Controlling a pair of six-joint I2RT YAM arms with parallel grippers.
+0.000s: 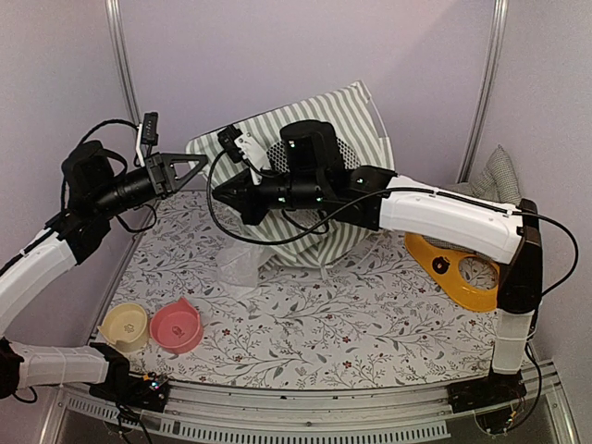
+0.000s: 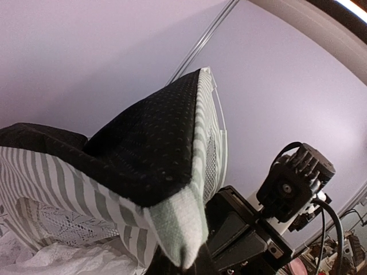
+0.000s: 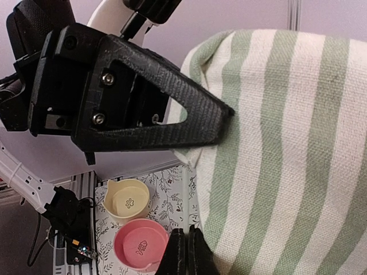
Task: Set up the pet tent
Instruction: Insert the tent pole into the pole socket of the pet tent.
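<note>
Right, the tent stands partly opened at the middle of the far edge of the surface, striped cloth held up and leaning towards the back wall. Both arms reach in at its left side, and the claws meet there nearly tip to tip.

The left claw comes in from the left edge, clenched on a corner of the tent. From its own wrist view that striped corner narrows right down into the fingers, with a black dotted panel spread above it and a patch of lace lower left.

The right claw stretches across from the right edge, just below and beside the left one. Its fingers are pressed tight together, and striped cloth hangs right against them on one side. Whether any cloth is pinched in there, I cannot tell. The right arm's wrist covers part of the mesh window.

Elsewhere: a yellow bowl and a pink bowl sit just beside each other near the near-left corner. An orange-yellow dish lies by the right edge, partly under the right arm. A checked cushion is tucked into the far-right corner, well apart from the tent.
</note>
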